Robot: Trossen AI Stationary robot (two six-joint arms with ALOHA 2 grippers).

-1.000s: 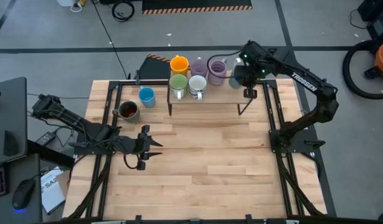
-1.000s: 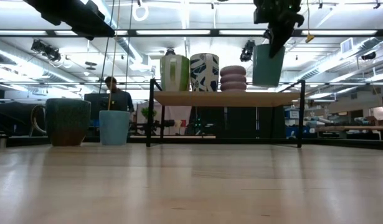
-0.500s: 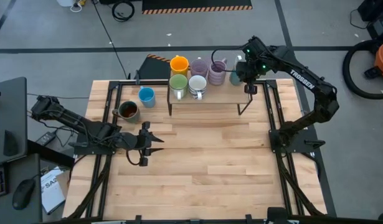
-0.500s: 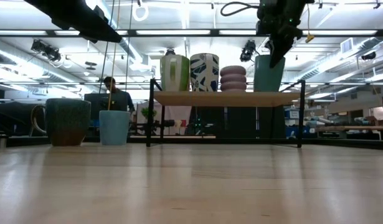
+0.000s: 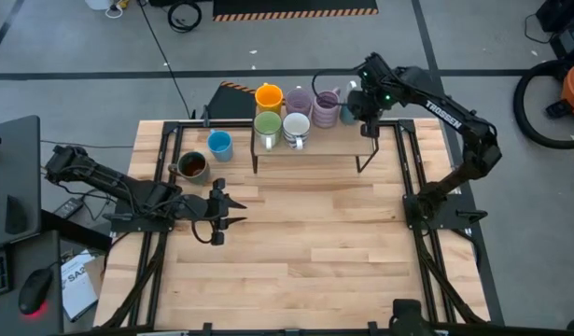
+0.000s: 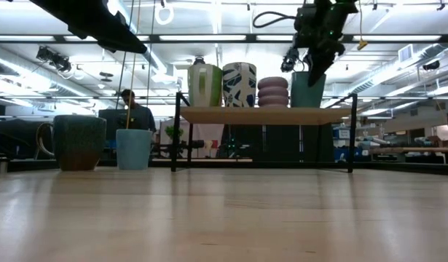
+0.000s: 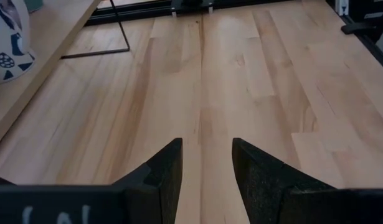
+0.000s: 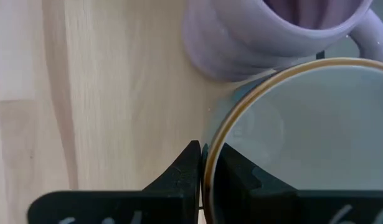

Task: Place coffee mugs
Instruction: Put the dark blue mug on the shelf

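**Sixth mug going onto the shelf, two left on the table**

The light wooden table [image 5: 296, 243] carries a low wooden shelf on thin black metal legs [image 5: 315, 140] along its far edge, and most of the work looks done there. On the shelf stand the orange ceramic mug [image 5: 268, 96], the green ceramic mug [image 5: 267, 124], the white ceramic mug with blue pattern [image 5: 296, 126] and two pale purple ribbed ceramic mugs [image 5: 325, 102], side by side in a tight group.

At the shelf's right end the right gripper [image 5: 359, 101] holds a pale grey-green ceramic mug with a brown-edged rim [image 8: 303, 130]. Its fingers [image 8: 185, 171] are narrow, pinched across the mug's rim wall, one inside and one outside. In the low view the mug [image 6: 305, 89] appears to sit on the shelf board, just beside the nearer purple mug; I judge it set down or nearly so, with release still to come.

Two mugs remain on the table, left of the shelf: the dark ceramic mug with a brown inside [image 5: 191, 166] and, just beside it on the far side, the small blue ceramic mug [image 5: 219, 144].

The left gripper [image 5: 217, 213] waits well above the table's left part, near the dark mug, fingers [image 7: 160, 174] parted and empty.

By my count six of the visible mugs are placed or nearly placed, two left.
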